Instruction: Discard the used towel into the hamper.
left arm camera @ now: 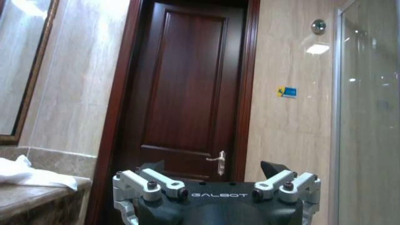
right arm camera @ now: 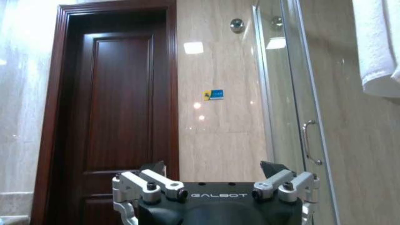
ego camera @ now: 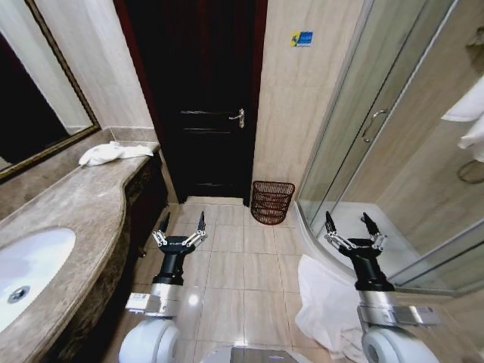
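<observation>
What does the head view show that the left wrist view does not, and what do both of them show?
Head view alone: the hamper on the floor by the door, the sink, a white cloth on the floor, and the open right gripper. Left wrist view alone: a round metal fitting high on the wall. Both: the dark door, the towel on the counter and the open left gripper.

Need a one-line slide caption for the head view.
Both open claws hover, left over tile floor, right over white shower tray; dark openwork wire hamper by the door, white towel on marble counter.
</observation>
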